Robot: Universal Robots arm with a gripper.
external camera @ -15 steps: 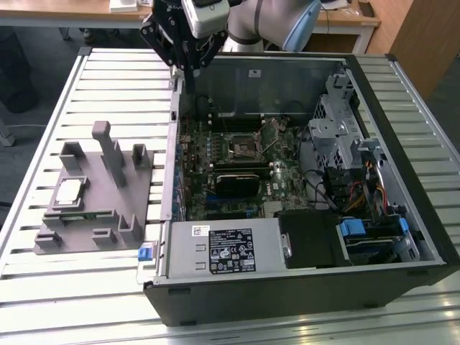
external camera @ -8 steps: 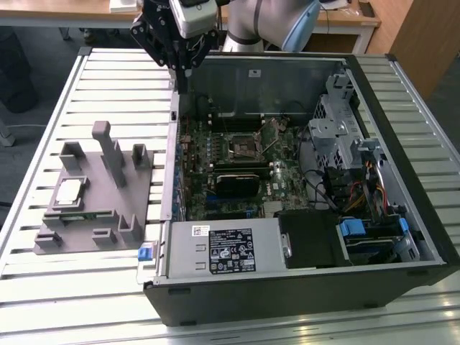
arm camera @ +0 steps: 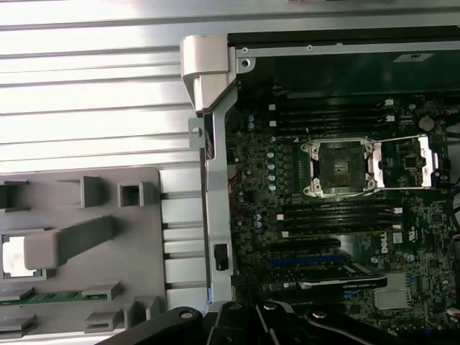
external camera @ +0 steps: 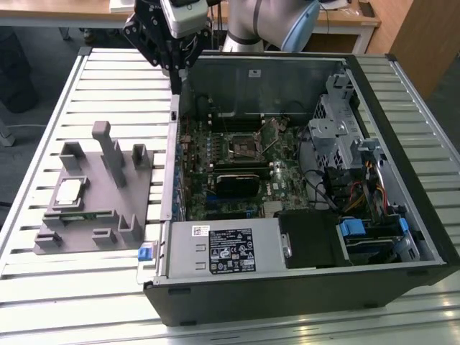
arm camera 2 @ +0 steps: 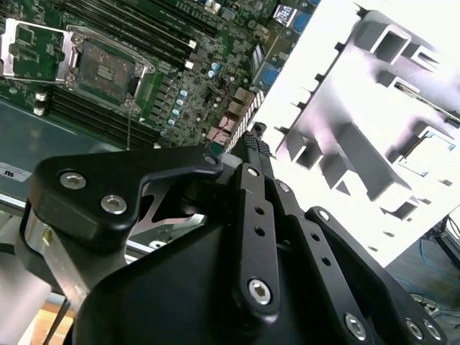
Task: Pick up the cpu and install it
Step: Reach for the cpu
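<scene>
In the exterior view the gripper (external camera: 174,72) hangs empty, pinched closed, over the open case's (external camera: 424,215) rim. It is well apart from the cpu (external camera: 70,190), which lies flat and top-up in the grey fixture (external camera: 108,215), its edges squared to the fixture's. In the first wrist view a fixture post (arm camera: 72,241) overlaps the cpu (arm camera: 13,255). In the second wrist view the fingertips (arm camera 2: 251,140) meet above the motherboard (arm camera 2: 180,79).

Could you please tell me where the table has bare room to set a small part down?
Bare slats of the silver slatted table lie beyond the grey plastic fixture, and along the near edge before it and the open black computer case. Crowded: the fixture's pockets, one holding the small silver cpu, and the case's inside.
</scene>
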